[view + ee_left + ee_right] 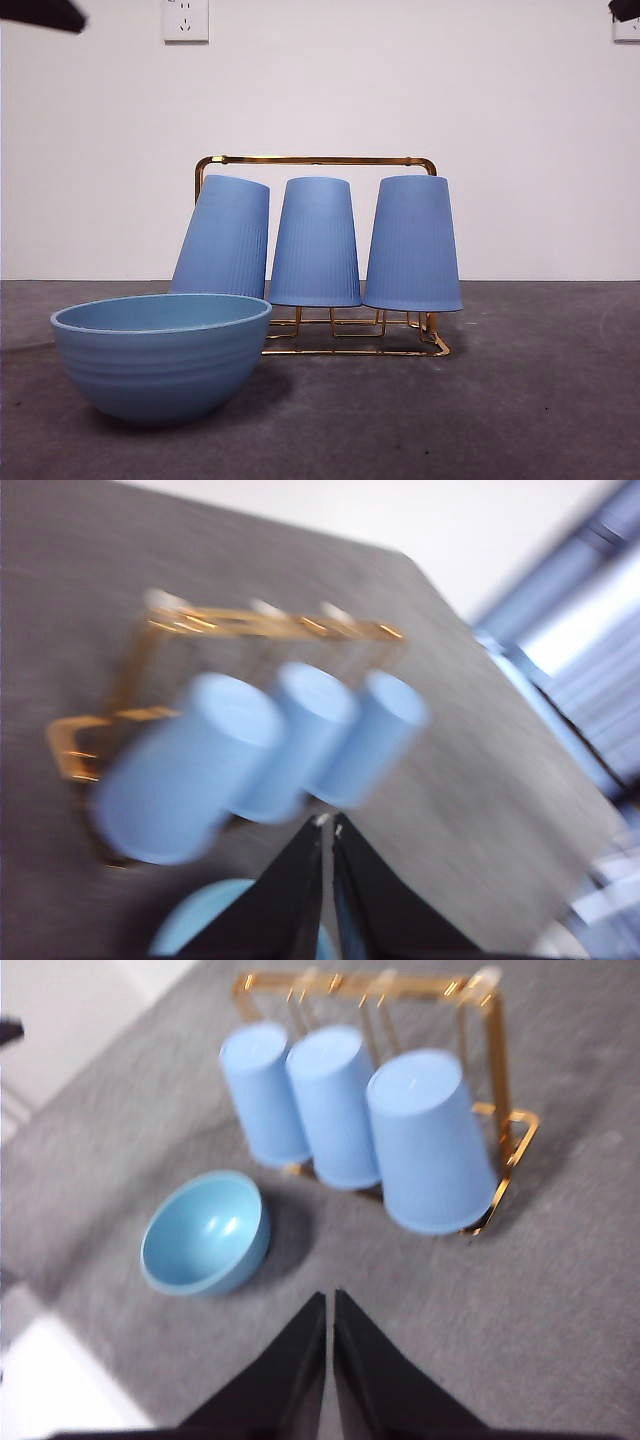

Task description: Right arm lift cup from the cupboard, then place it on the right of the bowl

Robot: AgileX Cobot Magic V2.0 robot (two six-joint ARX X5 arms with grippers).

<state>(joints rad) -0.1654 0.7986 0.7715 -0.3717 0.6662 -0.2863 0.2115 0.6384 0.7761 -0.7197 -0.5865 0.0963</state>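
The bowl [160, 365] sits up front, and the right gripper [329, 1300], clenched on nothing, hovers short of the upside-down cup [430, 1140] on the cupboard [315, 160].

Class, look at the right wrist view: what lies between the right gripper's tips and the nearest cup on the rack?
Only bare grey table: nothing lies between the right gripper and the nearest cup on the gold rack.
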